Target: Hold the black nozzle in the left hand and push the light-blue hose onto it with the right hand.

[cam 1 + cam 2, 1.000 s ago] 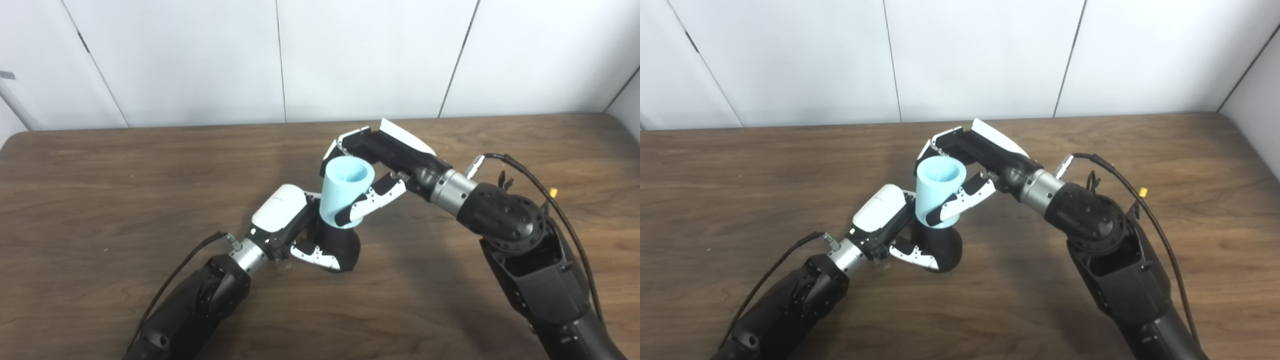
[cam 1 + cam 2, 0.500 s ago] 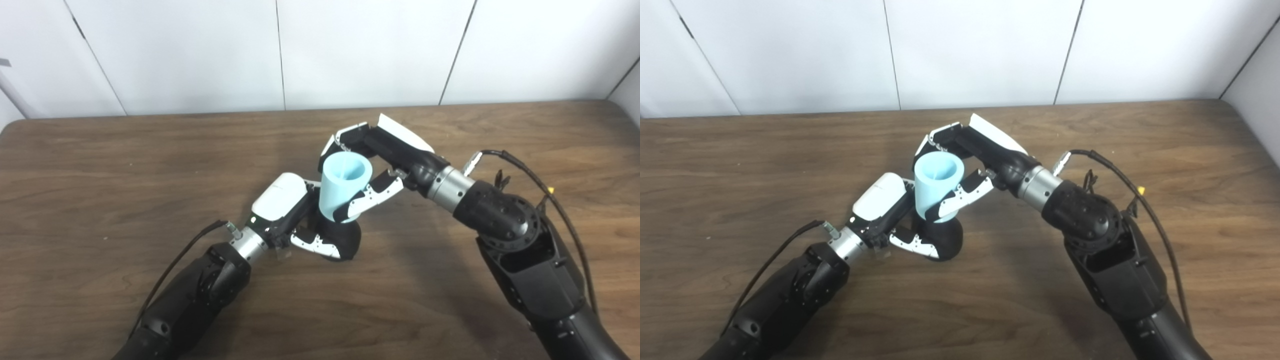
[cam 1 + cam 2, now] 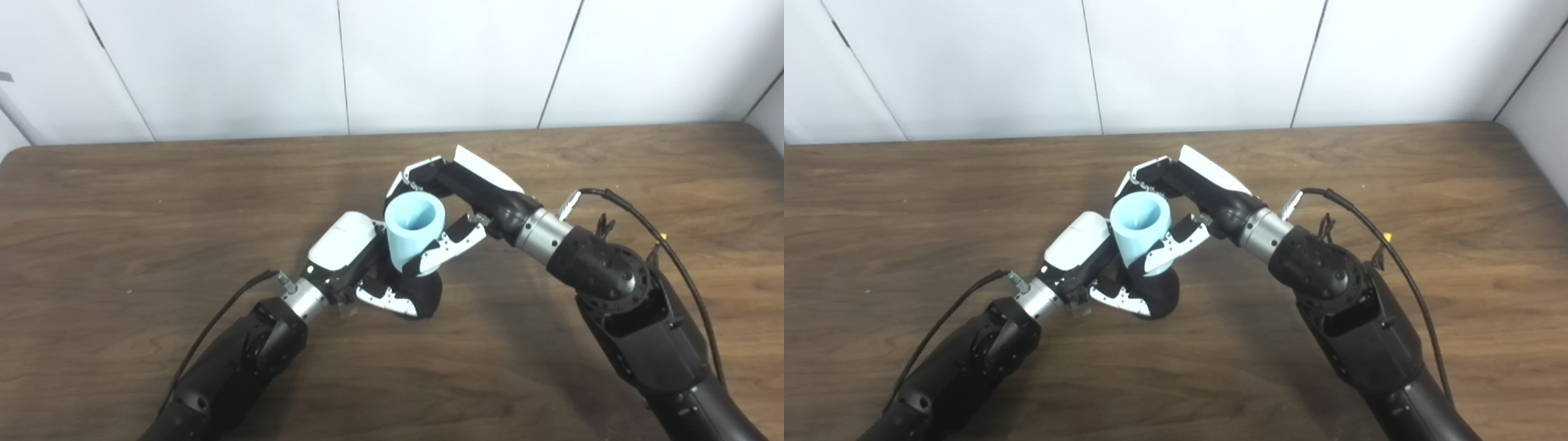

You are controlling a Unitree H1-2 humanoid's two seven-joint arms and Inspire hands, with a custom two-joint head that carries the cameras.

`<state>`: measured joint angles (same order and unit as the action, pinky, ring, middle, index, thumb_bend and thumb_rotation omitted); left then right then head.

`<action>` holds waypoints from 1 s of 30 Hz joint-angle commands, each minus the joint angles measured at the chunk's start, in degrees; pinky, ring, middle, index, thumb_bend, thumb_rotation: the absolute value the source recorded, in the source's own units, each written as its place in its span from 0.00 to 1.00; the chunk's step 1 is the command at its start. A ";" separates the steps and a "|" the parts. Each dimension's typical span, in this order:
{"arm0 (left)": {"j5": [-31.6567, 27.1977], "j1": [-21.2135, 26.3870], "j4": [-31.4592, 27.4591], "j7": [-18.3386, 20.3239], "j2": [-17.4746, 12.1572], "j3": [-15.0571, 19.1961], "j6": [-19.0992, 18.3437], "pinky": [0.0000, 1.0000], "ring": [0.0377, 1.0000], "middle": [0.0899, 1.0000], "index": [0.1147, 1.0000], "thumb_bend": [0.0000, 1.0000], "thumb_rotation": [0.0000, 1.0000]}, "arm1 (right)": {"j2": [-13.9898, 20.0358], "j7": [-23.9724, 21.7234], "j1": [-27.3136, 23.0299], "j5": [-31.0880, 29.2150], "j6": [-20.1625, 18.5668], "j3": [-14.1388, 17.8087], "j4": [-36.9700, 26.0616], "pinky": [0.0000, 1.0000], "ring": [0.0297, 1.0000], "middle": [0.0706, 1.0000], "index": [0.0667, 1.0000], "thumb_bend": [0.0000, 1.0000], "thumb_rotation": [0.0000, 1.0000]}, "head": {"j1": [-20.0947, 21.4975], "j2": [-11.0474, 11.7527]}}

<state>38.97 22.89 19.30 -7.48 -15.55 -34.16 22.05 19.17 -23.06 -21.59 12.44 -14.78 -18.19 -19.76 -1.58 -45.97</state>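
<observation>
Over on the left, the left hand (image 3: 358, 266) is wrapped around the black nozzle (image 3: 422, 294), bracing it low against the bench (image 3: 122, 202). Right above its fingers sits the light-blue hose (image 3: 411, 229), open mouth up, and it has slid leftward and down over the last second, its lower end now seated on the nozzle's top. Beyond it, the right hand (image 3: 456, 208) clamps the hose between fingers and thumb. That reads as the push underway; how deep the fit goes is hidden.
</observation>
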 commanded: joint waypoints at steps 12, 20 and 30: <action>2.31 -8.65 3.80 9.30 -1.44 -3.52 -6.53 0.41 0.41 0.43 0.46 0.50 0.00 | 1.84 -0.85 5.99 -0.44 6.46 -1.45 2.76 0.35 0.40 0.46 0.46 0.52 0.00 | 0.16 -0.82; 2.61 -8.41 3.25 10.13 -1.74 -3.45 -7.09 0.42 0.41 0.43 0.46 0.50 0.00 | 1.41 1.39 9.59 -0.84 4.05 -1.10 2.25 0.36 0.41 0.46 0.45 0.52 0.00 | 0.49 -1.25; 2.40 -8.23 2.64 10.69 -1.61 -3.16 -7.72 0.40 0.40 0.43 0.47 0.50 0.00 | 1.33 2.54 10.46 -0.93 4.24 -1.76 3.53 0.36 0.40 0.47 0.44 0.52 0.00 | 0.11 -1.27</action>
<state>38.69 21.66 16.97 -6.34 -15.58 -34.08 20.95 19.01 -16.50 -14.80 10.58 -8.75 -17.42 -18.73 -1.41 -47.20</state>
